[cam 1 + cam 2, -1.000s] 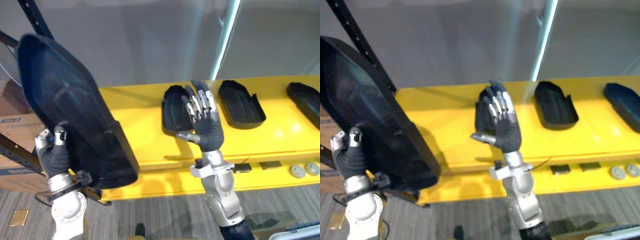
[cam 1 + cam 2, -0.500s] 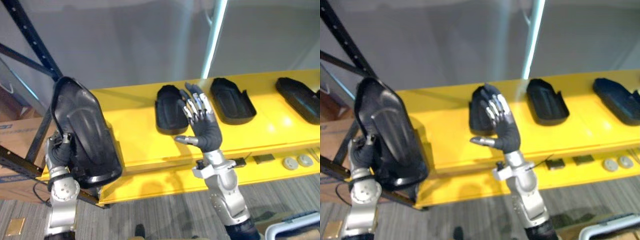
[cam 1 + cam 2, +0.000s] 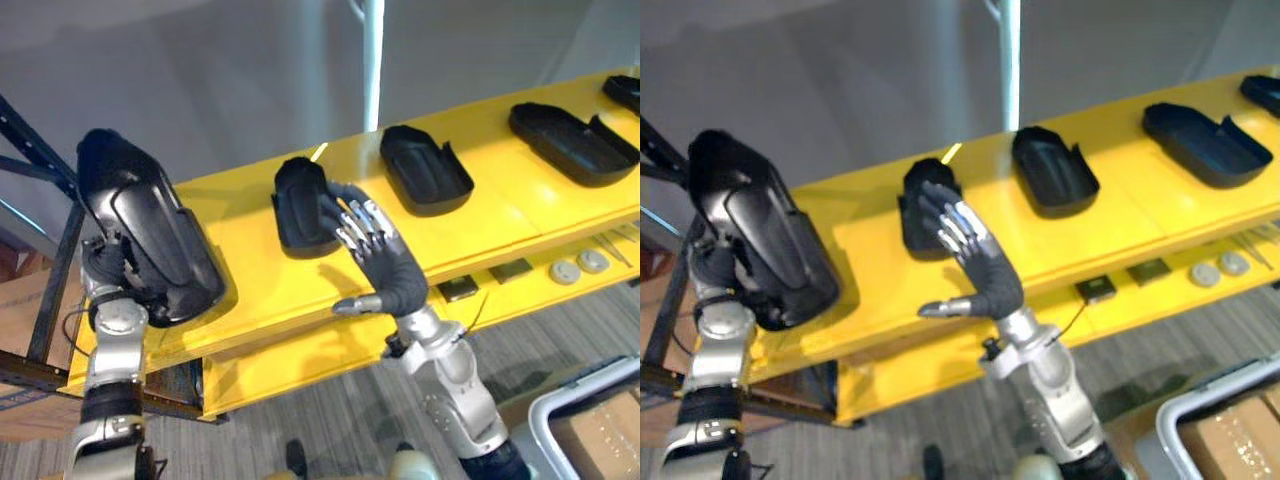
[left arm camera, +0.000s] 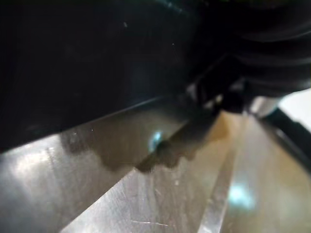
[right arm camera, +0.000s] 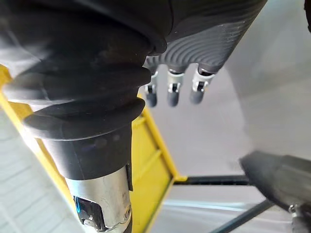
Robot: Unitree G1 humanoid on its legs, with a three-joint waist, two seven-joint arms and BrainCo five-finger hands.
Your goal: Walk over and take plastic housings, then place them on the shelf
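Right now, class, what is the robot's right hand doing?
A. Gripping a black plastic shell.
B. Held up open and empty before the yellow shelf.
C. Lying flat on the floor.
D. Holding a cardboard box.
B: the right hand is up in the air with straight, spread fingers and nothing in it, on the near side of the yellow shelf.

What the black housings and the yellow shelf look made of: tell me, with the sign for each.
Held housing in the left hand and the lying housings: likely moulded plastic, black and semi-gloss, going by the soft highlights and thin rounded walls. Shelf: probably painted metal, glossy yellow, since it reflects light; what lies under the coat cannot be told.
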